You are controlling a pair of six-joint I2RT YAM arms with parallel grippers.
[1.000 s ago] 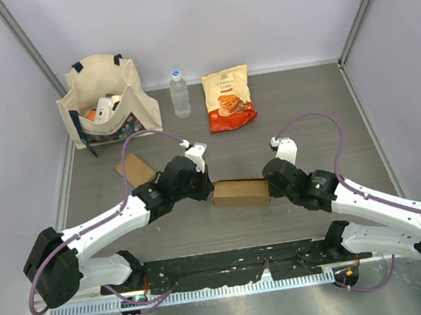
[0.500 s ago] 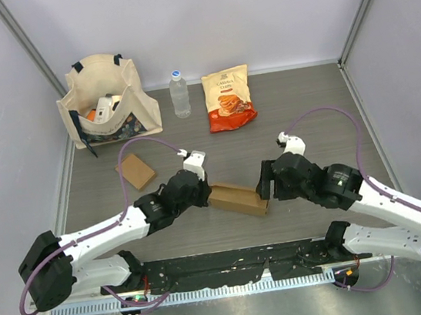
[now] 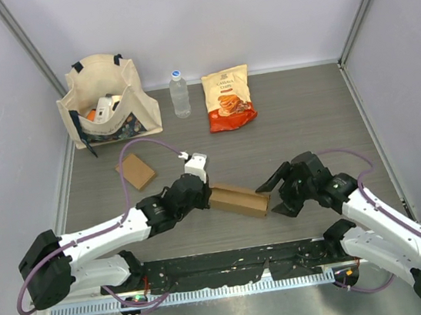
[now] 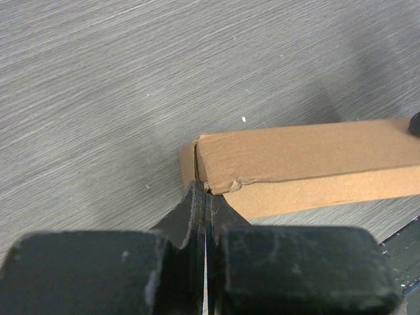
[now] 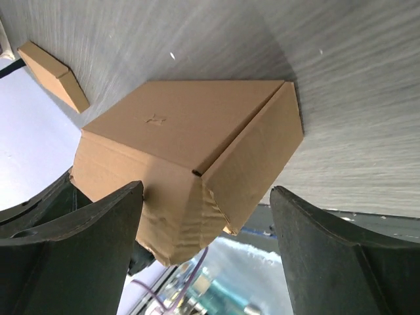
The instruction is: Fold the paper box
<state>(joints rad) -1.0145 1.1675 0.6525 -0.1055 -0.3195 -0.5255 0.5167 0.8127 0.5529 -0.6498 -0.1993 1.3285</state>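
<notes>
Pinching left gripper (image 4: 205,193): jaws closed tight on the corner edge at one end of the paper box (image 4: 308,154), apparently anchoring that end.
Right gripper (image 5: 205,190): jaws spread wide just off the box's opposite end, holding nothing; probably free to re-approach.
Paper box: held slightly skewed above the table (image 3: 306,114) between the two arms, and looks already formed.
Small cardboard (image 3: 136,171) box: closed and well apart, beyond the left arm.

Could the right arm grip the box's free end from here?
Probably yes: the right gripper is open, facing one end of the paper box with nothing between; the left gripper pinches the other end.
</notes>
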